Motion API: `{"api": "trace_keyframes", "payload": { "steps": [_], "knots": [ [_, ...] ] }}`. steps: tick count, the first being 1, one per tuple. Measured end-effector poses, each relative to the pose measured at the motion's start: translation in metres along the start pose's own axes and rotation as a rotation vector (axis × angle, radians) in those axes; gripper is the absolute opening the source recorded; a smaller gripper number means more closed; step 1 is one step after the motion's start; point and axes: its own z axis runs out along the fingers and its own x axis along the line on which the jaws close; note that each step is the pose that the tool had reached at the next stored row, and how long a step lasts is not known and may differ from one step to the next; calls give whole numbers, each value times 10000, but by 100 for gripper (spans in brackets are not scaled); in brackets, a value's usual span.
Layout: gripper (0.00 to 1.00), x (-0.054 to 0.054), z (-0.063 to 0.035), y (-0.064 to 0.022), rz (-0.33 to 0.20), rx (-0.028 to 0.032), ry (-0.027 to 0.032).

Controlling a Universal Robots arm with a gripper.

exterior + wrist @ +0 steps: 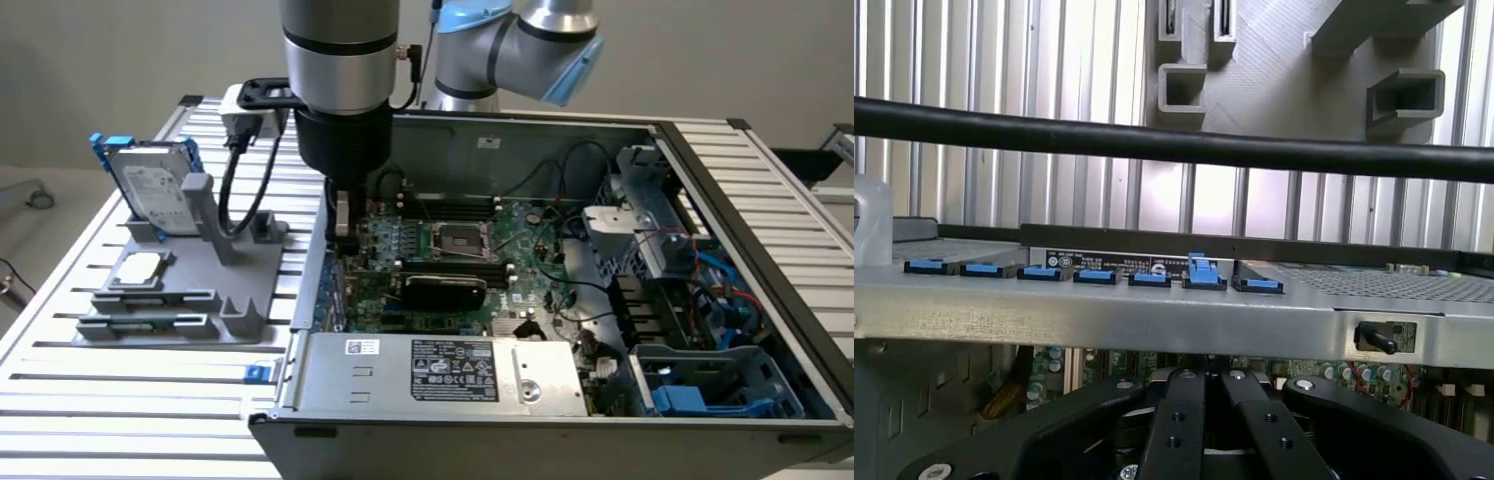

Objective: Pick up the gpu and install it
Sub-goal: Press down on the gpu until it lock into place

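Claw (344,235) shut, inside the case — gpu (443,290) just beside it.

Hard drive (150,185) in grey holder (200,275)

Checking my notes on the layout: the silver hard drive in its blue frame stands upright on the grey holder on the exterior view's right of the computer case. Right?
Not quite. The hard drive does stand upright on the grey holder, but on the exterior view's left of the computer case, not its right. The exterior view shows this.
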Motion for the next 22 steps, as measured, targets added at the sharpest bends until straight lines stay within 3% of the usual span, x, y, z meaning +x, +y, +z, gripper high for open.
{"api": "trace_keyframes", "payload": {
  "steps": [8, 12, 22],
  "knots": [
    [11, -5, -3, -28, -1, 0, 7],
    [11, -6, 13, -32, -4, 31, 9],
    [11, -7, 27, -6, 10, 53, 10]
  ]
}}
